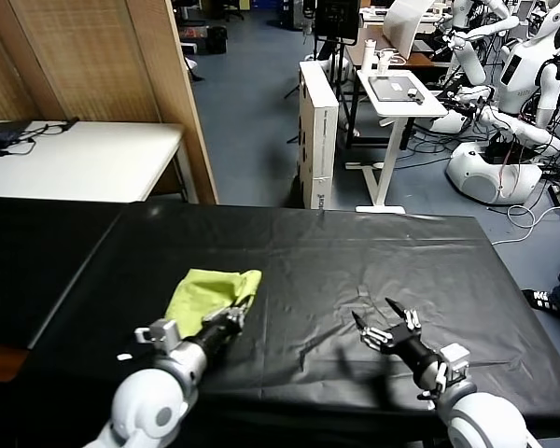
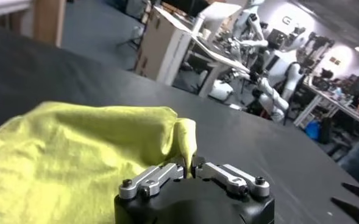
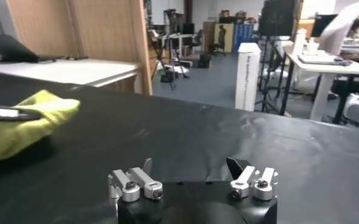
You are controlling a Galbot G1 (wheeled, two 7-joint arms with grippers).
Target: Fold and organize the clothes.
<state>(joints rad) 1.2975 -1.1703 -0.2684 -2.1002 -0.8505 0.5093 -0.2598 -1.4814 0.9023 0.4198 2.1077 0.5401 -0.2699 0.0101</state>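
Lime T-shirt point(image 1: 208, 292) laid in soft, mostly flat piece on wrinkled glossy black table cover point(image 1: 373, 261), at 9 o'clock from centre; left gripper point(image 1: 242, 310) pinched tight on its thin hem; right gripper point(image 1: 380, 323), 4 o'clock, jaws spread wide, empty, metal fingers point(image 3: 145, 167) bare

So the surface point(image 1: 373, 252) is a big table with a black cover pulled over the whole top. The cover is slightly shiny and not pulled tight, with a cluster of creases and wrinkles around the middle, toward the right half. The only thing actually lying on it is the T-shirt point(image 1: 205, 291), lime yellow-green, laid in a fairly flat piece on the left part, nearer the front edge than the back. One corner of it is lifted off the cover. The rest of the black cover around it is bare.
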